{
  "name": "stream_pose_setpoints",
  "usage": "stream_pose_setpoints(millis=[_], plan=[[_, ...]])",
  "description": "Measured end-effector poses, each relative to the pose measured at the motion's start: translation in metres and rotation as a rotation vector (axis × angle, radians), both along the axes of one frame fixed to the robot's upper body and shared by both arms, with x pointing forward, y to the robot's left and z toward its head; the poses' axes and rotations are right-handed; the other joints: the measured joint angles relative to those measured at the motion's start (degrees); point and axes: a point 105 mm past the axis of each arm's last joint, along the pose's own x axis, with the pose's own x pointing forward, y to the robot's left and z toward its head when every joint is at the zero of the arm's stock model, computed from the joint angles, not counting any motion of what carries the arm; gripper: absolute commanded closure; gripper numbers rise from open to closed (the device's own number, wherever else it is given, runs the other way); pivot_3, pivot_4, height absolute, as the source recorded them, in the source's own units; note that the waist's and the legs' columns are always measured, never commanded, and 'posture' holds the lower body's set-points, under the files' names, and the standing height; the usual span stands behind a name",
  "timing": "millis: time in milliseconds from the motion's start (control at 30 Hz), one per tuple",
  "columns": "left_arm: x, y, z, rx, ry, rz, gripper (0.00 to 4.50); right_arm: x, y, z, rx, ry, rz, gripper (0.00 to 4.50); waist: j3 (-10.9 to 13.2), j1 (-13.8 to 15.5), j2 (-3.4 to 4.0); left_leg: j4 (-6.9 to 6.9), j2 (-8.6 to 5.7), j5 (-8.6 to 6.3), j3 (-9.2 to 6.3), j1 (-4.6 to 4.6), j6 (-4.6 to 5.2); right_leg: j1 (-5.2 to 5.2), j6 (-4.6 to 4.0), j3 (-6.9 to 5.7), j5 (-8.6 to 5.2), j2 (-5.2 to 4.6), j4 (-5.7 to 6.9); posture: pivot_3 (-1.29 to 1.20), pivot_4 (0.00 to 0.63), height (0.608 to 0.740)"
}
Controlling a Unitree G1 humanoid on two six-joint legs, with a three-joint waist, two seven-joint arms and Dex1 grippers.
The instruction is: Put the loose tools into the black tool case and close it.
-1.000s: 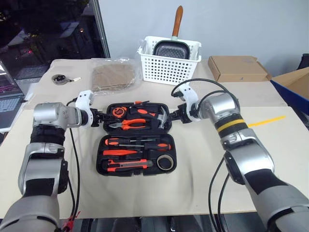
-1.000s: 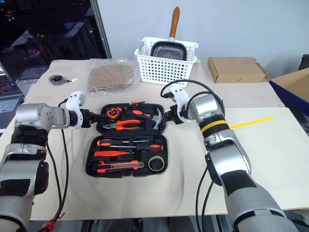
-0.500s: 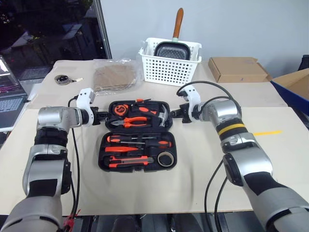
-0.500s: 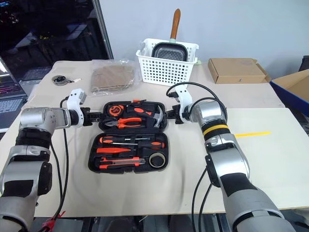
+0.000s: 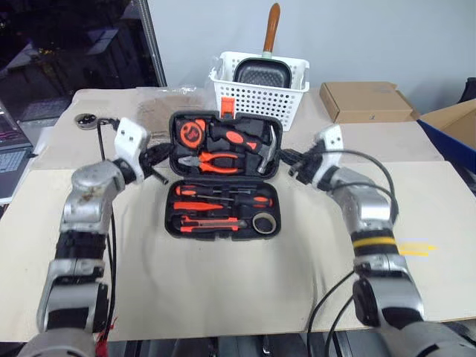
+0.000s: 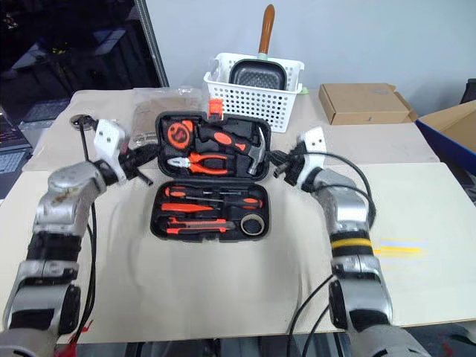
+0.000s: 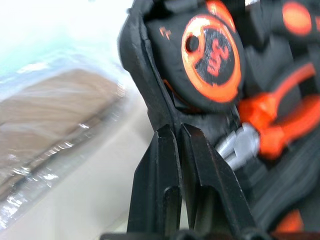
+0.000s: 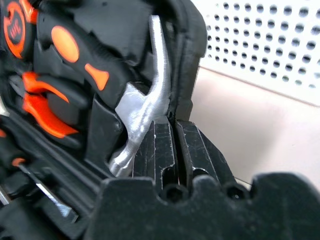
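The black tool case (image 5: 170, 221) lies open at the table's middle, its lid (image 5: 223, 143) tilted up with the orange latch (image 5: 227, 105) on top. Pliers, a hammer and a round tape measure sit in the lid. In the base lie two screwdrivers (image 5: 216, 192), a small orange tool (image 5: 192, 205), the utility knife (image 5: 208, 223) and the tape ring (image 5: 262, 222). My left gripper (image 5: 165, 155) is shut on the lid's left rim (image 7: 150, 95). My right gripper (image 5: 285, 158) is shut on the lid's right rim (image 8: 192, 55), beside the hammer head (image 8: 142, 105).
A white basket (image 5: 260, 93) holding a pan stands just behind the case. A cardboard box (image 5: 364, 102) and a blue bin (image 5: 454, 126) are at the back right. A plastic-wrapped brown pad (image 6: 145, 119) and a grey disc with cord (image 5: 85, 119) lie at the back left.
The lid, flat on the table a second ago, now stands tilted up. Both grippers closed on its side rims and rose with it, turning level. The camera view has also shifted.
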Motion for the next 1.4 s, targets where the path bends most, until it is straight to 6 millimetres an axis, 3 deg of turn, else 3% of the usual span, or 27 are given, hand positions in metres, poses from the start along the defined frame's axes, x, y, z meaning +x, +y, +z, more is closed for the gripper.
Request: stream_pose_setpoints(millis=[133,167,367,500,600,667,733,900,1033,1167,1267,1400], plan=[[-0.018,0.002,-0.008,0.087,-0.059,-0.048,4.43,-0.033,-0.004,-0.010,-0.094,-0.103,0.019,4.50,0.0,0.3,0.07,0.03,-0.02,-0.13,0.12,0.32,0.24,0.41,0.00,0.20,0.00,0.00,-0.07,0.00,0.150,0.740],[-0.022,0.004,-0.010,0.100,-0.061,-0.052,4.43,-0.042,-0.004,-0.013,-0.118,-0.117,0.031,4.50,0.0,0.2,0.08,0.03,0.01,-0.40,0.12,0.65,0.71,0.76,0.01,0.21,0.00,0.01,-0.08,0.00,0.150,0.740],[-0.054,0.012,-0.027,0.132,0.007,-0.098,2.40,-0.073,-0.006,-0.025,-0.270,-0.173,0.123,4.50,0.0,-0.3,0.10,0.03,0.07,-0.39,0.23,1.90,0.74,1.73,-0.03,0.35,-0.04,0.04,-0.16,0.00,0.150,0.740],[-0.090,0.024,-0.043,0.103,0.159,-0.146,1.00,-0.098,-0.016,-0.028,-0.458,-0.260,0.224,4.50,0.0,0.0,0.09,0.01,0.09,-0.41,0.19,1.95,0.76,1.82,-0.04,0.29,-0.13,0.04,-0.16,0.00,0.150,0.740],[-0.098,0.045,-0.036,0.057,0.210,-0.089,0.02,-0.116,-0.025,-0.033,-0.584,-0.314,0.290,4.50,0.0,1.0,0.05,0.01,0.08,-0.42,0.11,1.96,0.77,1.90,-0.01,0.17,-0.18,0.01,-0.24,0.00,0.150,0.740],[-0.100,0.049,-0.022,0.010,0.209,-0.081,0.02,-0.125,-0.028,-0.037,-0.621,-0.305,0.324,4.50,0.0,1.6,0.04,0.02,0.06,-0.42,0.12,1.97,0.77,1.95,0.00,0.18,-0.19,-0.02,-0.25,0.00,0.150,0.740],[-0.103,0.049,-0.010,-0.022,0.216,-0.097,0.00,-0.130,-0.032,-0.036,-0.633,-0.278,0.353,3.79,0.0,1.8,0.03,0.03,0.05,-0.42,0.11,1.98,0.78,2.02,0.01,0.19,-0.19,-0.04,-0.36,0.00,0.150,0.740],[-0.124,0.043,0.009,-0.079,0.286,-0.184,0.00,-0.149,-0.067,-0.058,-0.682,0.032,0.450,2.22,0.0,2.1,0.04,0.02,0.08,-0.51,0.10,1.88,0.92,2.02,0.02,0.16,-0.18,-0.03,-0.65,0.00,0.150,0.740],[-0.148,0.026,0.014,-0.081,0.378,-0.314,0.00,-0.173,-0.074,-0.062,-0.656,0.221,0.555,0.89,0.0,1.7,0.02,0.00,0.13,-0.55,0.09,1.87,0.90,1.98,0.00,0.17,-0.19,0.01,-0.67,0.00,0.150,0.740],[-0.165,0.014,0.025,-0.077,0.414,-0.407,0.00,-0.184,-0.056,-0.048,-0.572,0.233,0.633,0.89,0.1,1.7,0.01,0.00,0.16,-0.51,0.09,1.94,0.85,2.01,0.14,0.19,-0.30,0.06,-0.66,0.00,0.150,0.740],[-0.174,0.008,0.025,-0.070,0.438,-0.455,0.00,-0.194,-0.034,-0.042,-0.547,0.224,0.727,1.71,0.1,1.8,0.02,0.01,0.16,-0.47,0.08,1.95,0.79,2.01,0.32,0.18,-0.41,0.06,-0.65,0.00,0.150,0.740],[-0.189,0.001,0.022,-0.038,0.468,-0.525,0.00,-0.203,-0.007,-0.051,-0.517,0.233,0.830,2.99,0.1,1.8,-0.01,0.01,0.14,-0.47,0.10,1.93,0.79,1.98,0.21,0.19,-0.35,0.05,-0.67,0.00,0.150,0.740]])
